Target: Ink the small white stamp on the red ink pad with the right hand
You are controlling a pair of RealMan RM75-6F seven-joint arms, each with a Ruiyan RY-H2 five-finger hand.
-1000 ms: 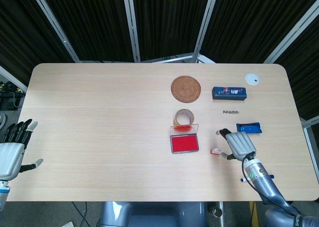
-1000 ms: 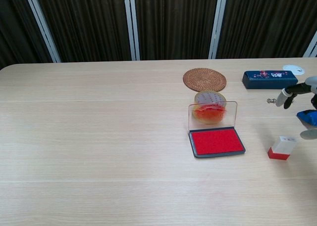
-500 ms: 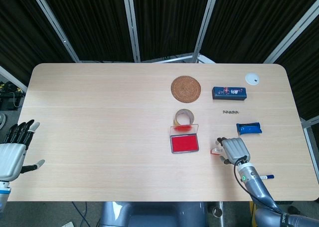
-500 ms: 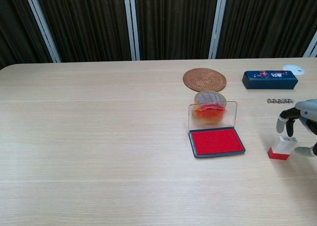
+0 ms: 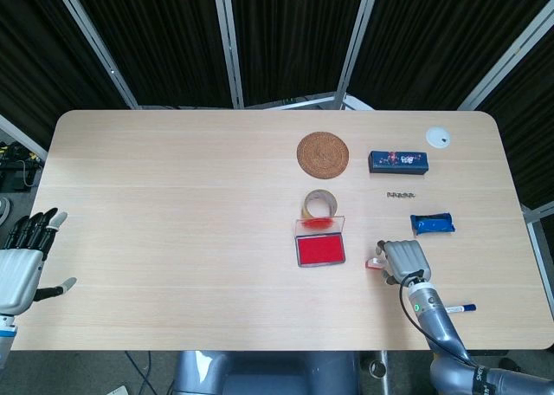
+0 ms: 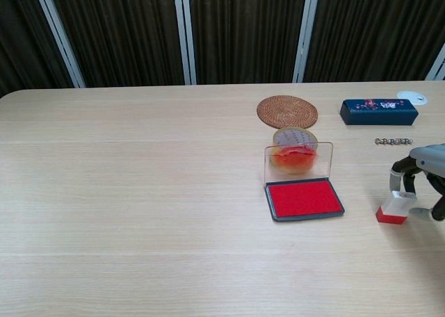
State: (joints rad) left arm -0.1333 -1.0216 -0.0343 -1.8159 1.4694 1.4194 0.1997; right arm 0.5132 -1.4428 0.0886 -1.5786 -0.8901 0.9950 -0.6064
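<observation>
The small white stamp (image 6: 394, 208) with a red base stands upright on the table, to the right of the open red ink pad (image 6: 303, 199). My right hand (image 6: 421, 172) arches over the stamp. Its fingers (image 6: 400, 180) come down beside the stamp, while the thumb stays apart on the right. In the head view the right hand (image 5: 403, 260) leaves most of the stamp (image 5: 375, 262) in view, a short way right of the ink pad (image 5: 320, 250). My left hand (image 5: 21, 270) hangs open off the table's left edge.
The pad's clear lid (image 6: 297, 159) stands upright, with a tape roll (image 6: 295, 137) and a woven coaster (image 6: 287, 111) behind it. A dark blue box (image 5: 399, 160), a white disc (image 5: 438, 137), a bead chain (image 5: 401, 194) and a blue object (image 5: 432, 223) lie at the right. A pen (image 5: 459, 308) lies near the front edge.
My right hand has moved down and toward me from near the blue object, arriving over the stamp, and its fingers have lowered beside the stamp. The stamp has not moved.
</observation>
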